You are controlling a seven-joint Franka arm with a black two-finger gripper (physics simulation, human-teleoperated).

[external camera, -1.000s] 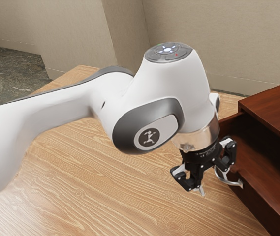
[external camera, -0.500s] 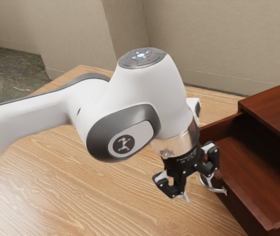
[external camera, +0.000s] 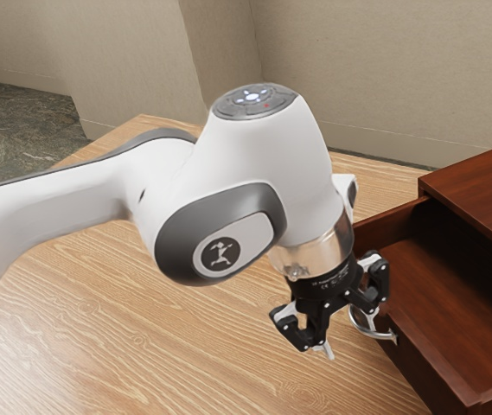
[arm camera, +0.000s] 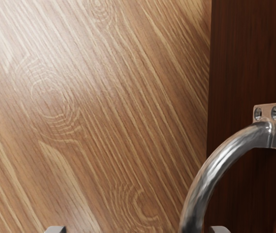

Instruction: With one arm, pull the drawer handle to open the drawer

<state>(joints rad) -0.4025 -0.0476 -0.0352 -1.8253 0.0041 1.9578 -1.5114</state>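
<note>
The gripper (external camera: 342, 327) is standing wide, jaws straddling the metal bow handle (external camera: 373, 328) without clamping it. The handle bar is lying just beside the inner face of the finger nearer the drawer front (arm camera: 244, 73), its long axis running crosswise to the jaws' closing line. The drawer (external camera: 440, 316) is sitting partly out of the wooden cabinet (external camera: 488, 186) at the exterior view's right, so any further pull is judged to run toward that view's left, over the table (external camera: 142, 337).

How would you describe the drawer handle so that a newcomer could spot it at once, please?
At the exterior view's right stands a dark red-brown wooden cabinet, its drawer pulled partly out. On the drawer's front sits the handle: a curved, shiny silver bar, the only bright metal against dark wood.
</note>
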